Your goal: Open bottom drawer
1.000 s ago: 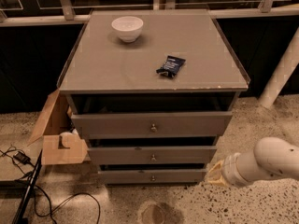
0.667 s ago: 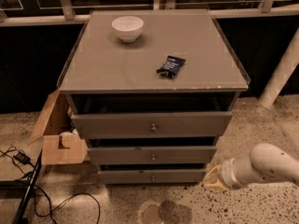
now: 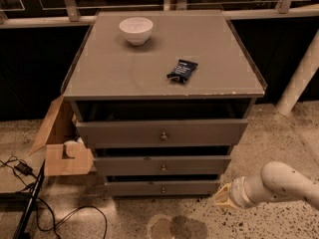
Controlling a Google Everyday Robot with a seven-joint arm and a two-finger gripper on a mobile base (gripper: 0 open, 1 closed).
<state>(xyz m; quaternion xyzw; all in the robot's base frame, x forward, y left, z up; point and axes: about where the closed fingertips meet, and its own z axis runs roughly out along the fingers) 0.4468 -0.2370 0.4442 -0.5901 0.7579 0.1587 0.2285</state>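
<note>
The bottom drawer (image 3: 134, 187) is the lowest, slimmest grey front of the cabinet (image 3: 99, 78), with a small round metal knob (image 3: 163, 189) at its centre. A dark gap shows above it, below the middle drawer (image 3: 124, 165). The top drawer (image 3: 119, 132) is the tallest. My gripper (image 3: 222, 198) is at the end of the white arm (image 3: 274, 185) that comes in from the lower right. It is low, near the floor, just right of the bottom drawer's right end and clear of the knob.
A white bowl (image 3: 136, 30) and a black packet (image 3: 182, 70) lie on the cabinet top. An open cardboard box (image 3: 62, 148) stands against the cabinet's left side, with cables (image 3: 22, 171) on the floor beside it. A white post (image 3: 299, 78) stands at the right.
My arm and gripper have moved down and slightly left, closer to the floor beside the bottom drawer's right end. The drawers have not moved.
</note>
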